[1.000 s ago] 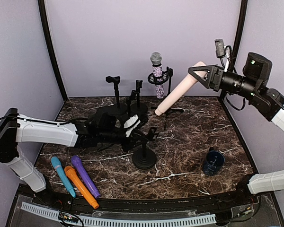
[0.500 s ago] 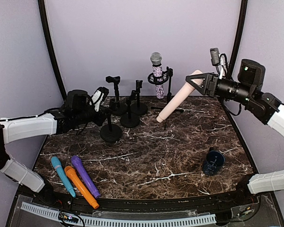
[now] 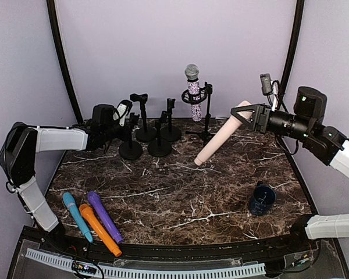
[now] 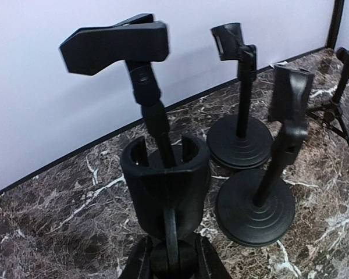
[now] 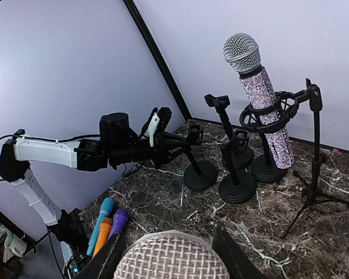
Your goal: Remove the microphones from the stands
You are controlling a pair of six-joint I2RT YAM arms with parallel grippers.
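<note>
My right gripper (image 3: 245, 114) is shut on a pale pink microphone (image 3: 218, 138). It holds it slanted, and the tail end hangs above the marble table. In the right wrist view its mesh head (image 5: 171, 263) sits between my fingers (image 5: 109, 261). My left gripper (image 3: 127, 123) is shut on the clip of a black round-base stand (image 3: 131, 150) at the back left. The clip (image 4: 164, 180) shows in the left wrist view. A glittery microphone (image 3: 193, 93) stands upright in a shock mount on a tripod stand (image 3: 207, 119); it also shows in the right wrist view (image 5: 266, 104).
Three more black round-base stands (image 3: 160, 145) cluster at the back centre. Blue (image 3: 75, 215), orange (image 3: 99, 228) and purple (image 3: 103, 216) microphones lie at the front left. A dark blue cup (image 3: 262, 199) stands at the front right. Purple walls close the back and sides.
My left arm has carried the black stand from the table's middle to the back left and set it beside the other stands. My right gripper has lowered the pink microphone towards the table.
</note>
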